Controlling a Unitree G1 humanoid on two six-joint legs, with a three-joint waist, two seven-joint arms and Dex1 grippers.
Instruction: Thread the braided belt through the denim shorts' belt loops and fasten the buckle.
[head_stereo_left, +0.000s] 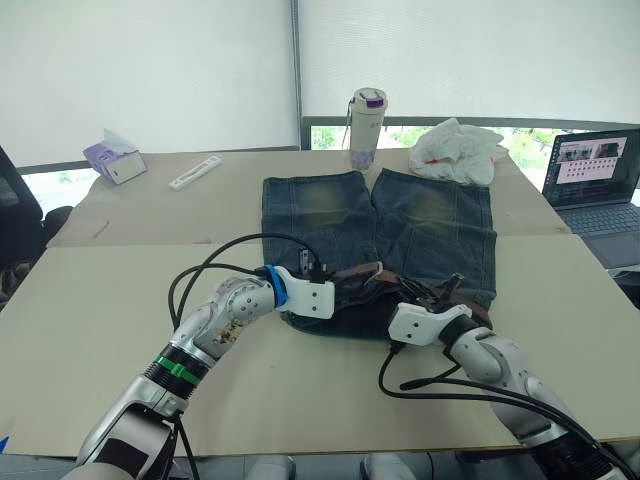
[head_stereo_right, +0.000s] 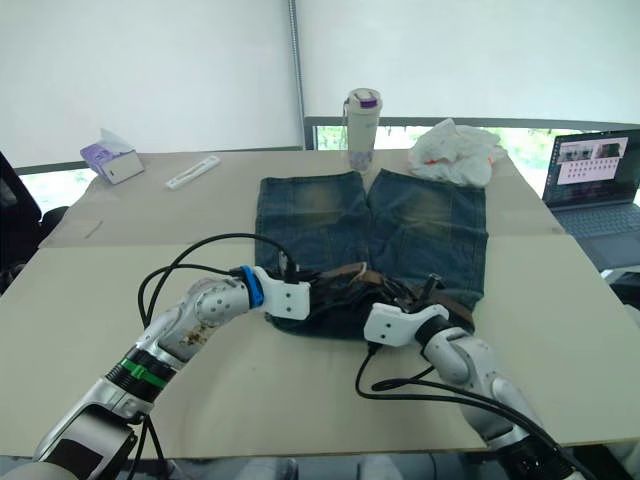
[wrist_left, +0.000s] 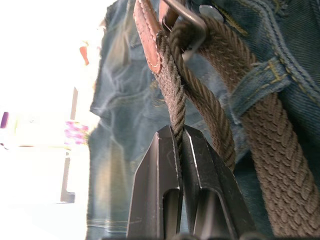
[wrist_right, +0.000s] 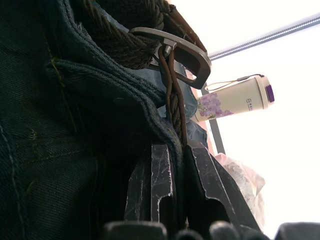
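You're working the fastening step at the waistband of the denim shorts (head_stereo_left: 380, 240) on the table (head_stereo_left: 120, 300): left hand (wrist_left: 179, 145) pinching the braided belt (wrist_left: 172, 95) by the buckle (wrist_right: 185, 50), right hand (wrist_right: 175, 150) clamping the strap below it, next needing the end fed through.

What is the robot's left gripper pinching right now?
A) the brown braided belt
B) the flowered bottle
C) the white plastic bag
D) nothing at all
A. In the left wrist view the left gripper's two black fingers are closed on the braided belt just below the buckle, over the denim shorts.
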